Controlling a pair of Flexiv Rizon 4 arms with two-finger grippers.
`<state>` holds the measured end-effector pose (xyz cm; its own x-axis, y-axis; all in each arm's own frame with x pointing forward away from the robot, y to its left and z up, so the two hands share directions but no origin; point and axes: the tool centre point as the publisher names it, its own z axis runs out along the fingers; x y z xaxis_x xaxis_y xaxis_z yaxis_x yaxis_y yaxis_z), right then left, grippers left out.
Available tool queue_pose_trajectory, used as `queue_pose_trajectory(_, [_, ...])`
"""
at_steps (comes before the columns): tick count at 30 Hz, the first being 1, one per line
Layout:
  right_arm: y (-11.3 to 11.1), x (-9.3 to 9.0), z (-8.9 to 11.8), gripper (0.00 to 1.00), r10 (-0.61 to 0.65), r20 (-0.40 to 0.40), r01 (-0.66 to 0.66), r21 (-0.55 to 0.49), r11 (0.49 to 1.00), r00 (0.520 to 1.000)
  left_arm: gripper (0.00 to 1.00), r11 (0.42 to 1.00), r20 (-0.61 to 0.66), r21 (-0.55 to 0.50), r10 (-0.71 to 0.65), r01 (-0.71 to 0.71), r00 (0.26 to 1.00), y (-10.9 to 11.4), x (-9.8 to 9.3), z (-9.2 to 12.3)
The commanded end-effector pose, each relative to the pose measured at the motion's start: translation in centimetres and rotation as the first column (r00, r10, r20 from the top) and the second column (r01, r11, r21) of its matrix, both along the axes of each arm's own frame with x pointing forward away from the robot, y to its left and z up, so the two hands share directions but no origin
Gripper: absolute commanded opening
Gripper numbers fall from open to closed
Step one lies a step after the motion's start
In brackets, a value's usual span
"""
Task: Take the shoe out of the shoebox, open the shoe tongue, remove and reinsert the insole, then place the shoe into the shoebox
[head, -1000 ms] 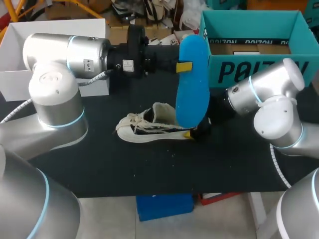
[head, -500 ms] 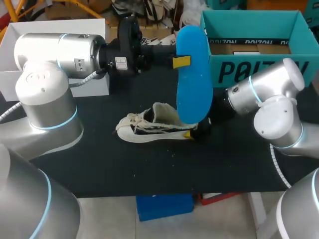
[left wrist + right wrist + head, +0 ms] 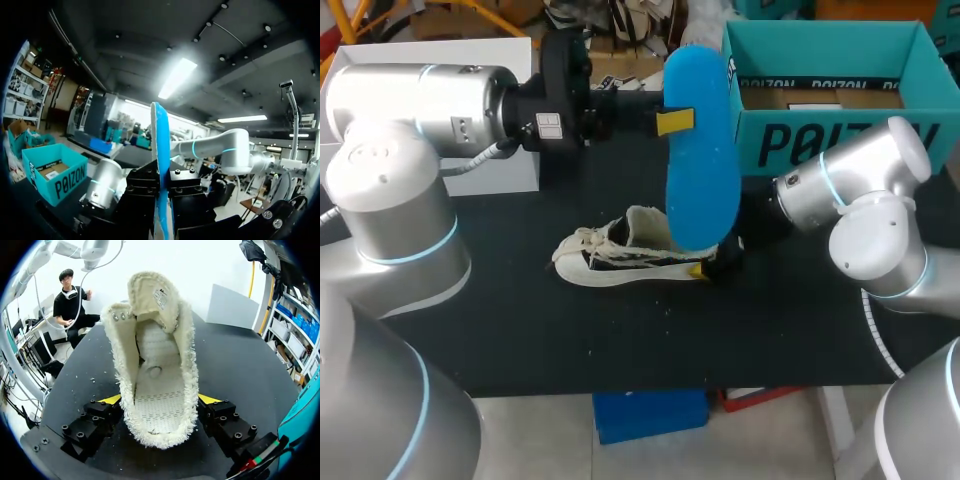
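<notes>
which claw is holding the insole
The left claw, shut on the blue insole held upright; the right claw clamps the shoe instead.

The blue insole (image 3: 159, 145) stands upright and edge-on, rising out of the left gripper (image 3: 161, 195), whose black finger blocks press against it from both sides. The yellow tips are hidden. Off to one side of the gripper, lower down, sits the teal shoebox (image 3: 55, 175), open at the top, on the dark table (image 3: 27, 212). Between the box and the gripper shows a silver link of the right arm (image 3: 102, 182).
</notes>
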<state>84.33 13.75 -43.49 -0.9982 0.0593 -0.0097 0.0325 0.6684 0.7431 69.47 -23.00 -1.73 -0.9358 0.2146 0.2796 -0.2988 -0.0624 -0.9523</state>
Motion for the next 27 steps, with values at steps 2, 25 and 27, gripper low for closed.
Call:
queue_pose_trajectory(2, [0.1,0.2,-0.4,0.00,-0.001,-0.001,0.001,-0.002,1.000,1.000,0.00,1.000,0.001,0.000,0.006,-0.006,1.000,0.1,-0.2,0.0])
queue_pose_trajectory(25, [-2.4,0.8,2.2,1.00,0.097,0.072,-0.067,-0.345,0.936,0.993,0.00,1.000,0.001,0.000,0.006,-0.006,1.000,0.1,-0.2,0.0])
queue_pose_trajectory(27, [-2.6,0.9,2.3,1.00,0.098,0.063,-0.066,-0.388,0.919,0.993,0.00,1.000,0.001,0.000,0.006,-0.006,1.000,0.1,-0.2,0.0])
